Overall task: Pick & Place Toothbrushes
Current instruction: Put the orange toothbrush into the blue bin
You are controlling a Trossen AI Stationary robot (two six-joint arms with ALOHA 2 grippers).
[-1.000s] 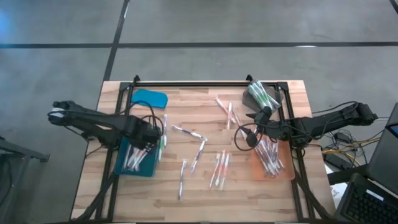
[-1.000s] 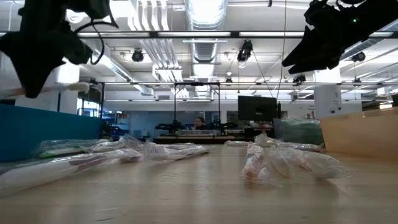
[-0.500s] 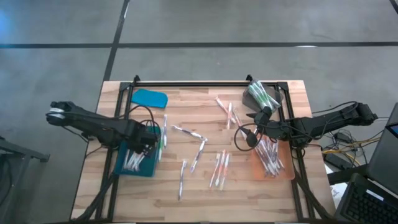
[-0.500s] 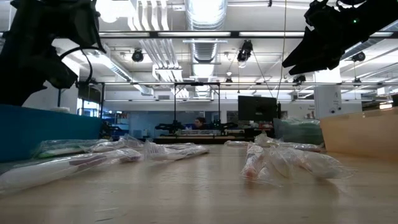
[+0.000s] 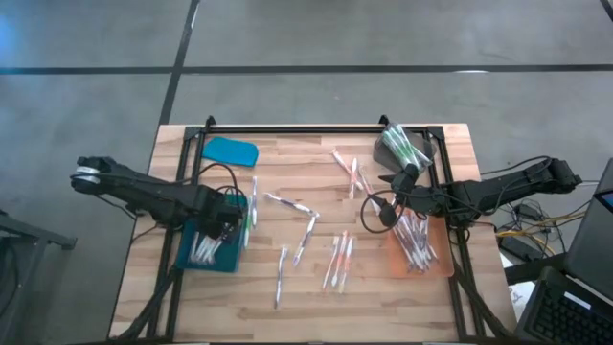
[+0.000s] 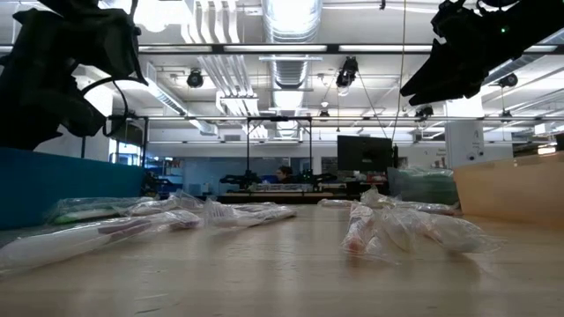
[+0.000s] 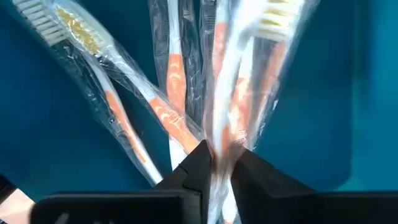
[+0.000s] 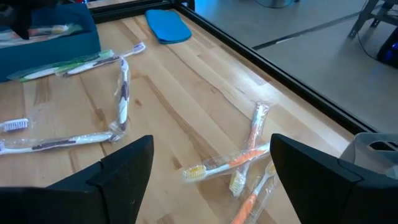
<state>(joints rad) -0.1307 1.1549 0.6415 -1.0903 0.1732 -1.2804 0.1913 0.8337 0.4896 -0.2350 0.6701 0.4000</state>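
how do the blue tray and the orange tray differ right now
The blue tray sits at the table's left side, the orange tray at its right. The blue tray holds few wrapped toothbrushes; the orange tray's pile looks fuller. The left gripper is down inside the blue tray, its fingers around a wrapped toothbrush; the right gripper hangs open beside the orange tray. Both hold wrapped toothbrushes.

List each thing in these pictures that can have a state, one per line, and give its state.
Left tool: low over the blue tray, fingers narrowly apart around a wrapped toothbrush.
Right tool: open, empty, above the table.
Blue tray: holds several wrapped toothbrushes.
Orange tray: holds a pile of toothbrushes.
Loose toothbrushes: scattered flat on the table's middle.
Blue lid: lying apart from the blue tray.
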